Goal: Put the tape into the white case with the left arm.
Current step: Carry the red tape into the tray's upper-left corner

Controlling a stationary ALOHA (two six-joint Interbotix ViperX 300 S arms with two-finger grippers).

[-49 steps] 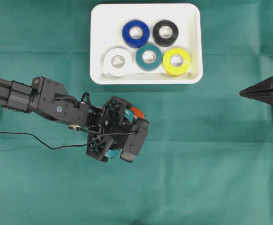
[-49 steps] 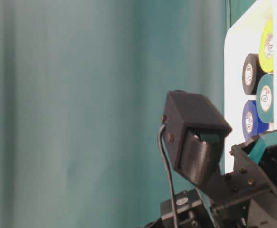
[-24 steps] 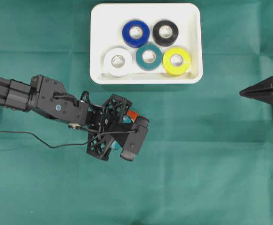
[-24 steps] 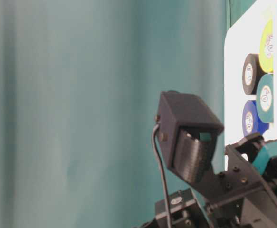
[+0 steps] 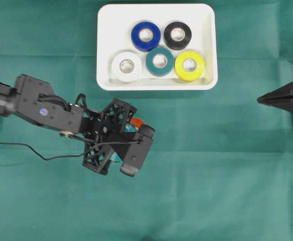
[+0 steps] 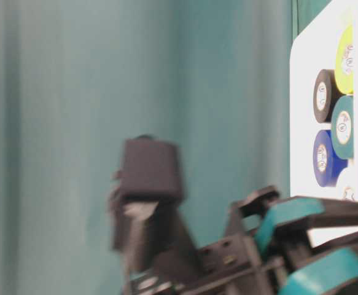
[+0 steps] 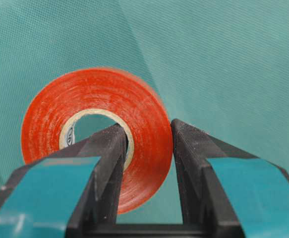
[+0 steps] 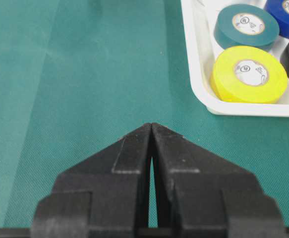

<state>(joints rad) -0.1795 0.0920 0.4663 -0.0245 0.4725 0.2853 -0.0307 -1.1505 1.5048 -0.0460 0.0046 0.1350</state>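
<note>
While the left gripper, the one with the black pointed fingers wearing teal bands, is clamped on the glossy red-orange roll of tape, one finger is poking through the roll's cardboard core and the other is pressing on its outer face, so the roll's wall is pinched between them. In the wrist view the tape is held in the air with its face toward the camera and the green cloth behind it. From overhead only a sliver of the orange roll is peeking out past the black lattice frame of the gripper, and the black left arm is stretching in from the left edge with a thin black cable trailing across the teal-green tablecloth. The tape is held near the large shallow white plastic case but apart from it, on the near side of the rim, not inside. The case is already holding five rolls lying flat: blue, black, white, teal and yellow. Way over on the right edge, the plain black right gripper is parked with its fingertips pressed together on nothing, well away from the tape.
</note>
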